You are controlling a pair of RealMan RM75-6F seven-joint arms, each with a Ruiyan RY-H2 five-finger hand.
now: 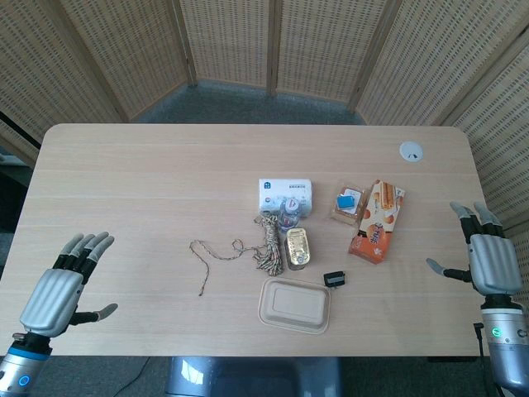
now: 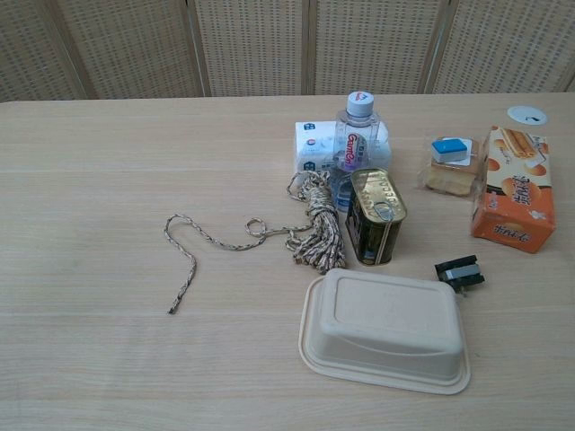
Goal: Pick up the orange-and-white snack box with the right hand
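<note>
Right of the tin (image 2: pixel 375 215), well apart from it, lies the orange-and-white snack box (image 1: pixel 377 222), flat on the table (image 1: pixel 149 165), untouched. Small clear packet w/ blue label (image 2: pixel 447 164) sits just beside the box, on the tin's side. Right hand (image 1: pixel 492 258) hovers further right of the box, near the table edge, fingers spread, holding nothing. Left hand (image 1: pixel 62 283) way over on the other side of the tin, fingers apart too, empty. Rope (image 2: pixel 269 232) trails left from the tin; water bottle (image 2: pixel 353 144) stands behind it, beige tray (image 2: pixel 386 328) in front, black clip (image 2: pixel 459 272) by the tray's right corner.
</note>
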